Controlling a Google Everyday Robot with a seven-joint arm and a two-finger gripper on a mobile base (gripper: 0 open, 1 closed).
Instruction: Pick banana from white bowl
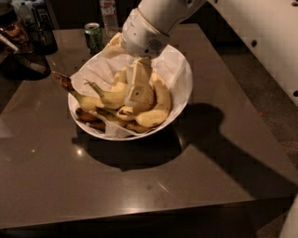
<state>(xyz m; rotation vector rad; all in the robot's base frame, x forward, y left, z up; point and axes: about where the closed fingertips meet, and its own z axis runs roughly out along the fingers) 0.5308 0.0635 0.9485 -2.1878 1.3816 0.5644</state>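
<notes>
The white bowl [179,69], wide and lined with crumpled white paper, stands on the dark table and holds several bananas. The banana [109,98], plump, bright yellow, with a greenish stem pointing up-left, lies left of centre in the bowl. My gripper [132,108] reaches down from the white arm towards the middle of the pile. It is still above the banana's right end and hides part of it. Another plump yellow banana [160,106] curves along the gripper's right side.
A thinner banana with a long dark-brown stem [63,80] sticks over the bowl's left rim. Dark brown bananas [88,117] lie at the bowl's front left. A green can [94,35] and a water bottle [108,14] stand behind the bowl. Dark objects sit at the far left.
</notes>
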